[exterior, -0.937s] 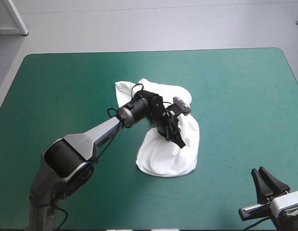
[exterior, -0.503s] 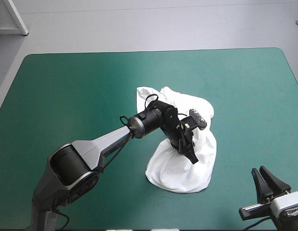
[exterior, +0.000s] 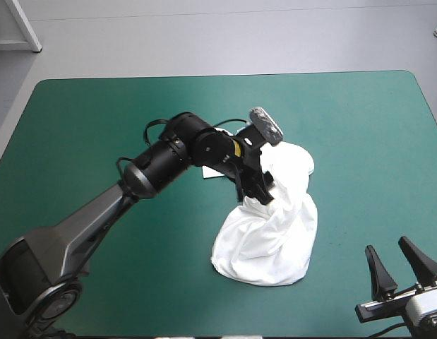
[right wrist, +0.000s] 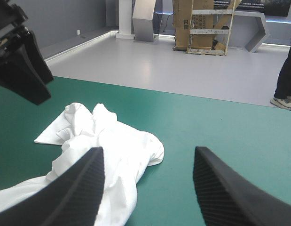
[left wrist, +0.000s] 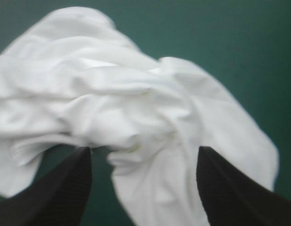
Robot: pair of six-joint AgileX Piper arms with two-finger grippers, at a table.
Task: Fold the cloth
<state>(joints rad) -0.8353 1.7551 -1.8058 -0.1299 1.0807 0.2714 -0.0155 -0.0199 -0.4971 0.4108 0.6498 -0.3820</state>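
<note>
The white T-shirt [exterior: 267, 244] lies as a crumpled heap right of the table's middle, one lobe toward the far side and a wider mass toward the near side. My left gripper [exterior: 259, 192] hovers over the heap's upper part, open, fingers pointing down. In the left wrist view, the left gripper [left wrist: 144, 149] has its black fingers wide apart above the wrinkled T-shirt [left wrist: 136, 94], with nothing held. My right gripper [exterior: 386, 245] stands open at the near right corner, apart from the cloth. In its own view, the right gripper [right wrist: 147, 149] faces the T-shirt [right wrist: 112, 141] lying ahead.
The teal-green cover [exterior: 98, 127] stretches around the heap on every side. The left arm [exterior: 154, 166] crosses from the near left corner to the middle. The left gripper's fingers [right wrist: 23, 66] also show in the right wrist view, above the cloth's far part.
The left gripper dragged the T-shirt to the right, then opened, let it go and rose above it. The right gripper's fingers have spread apart.
</note>
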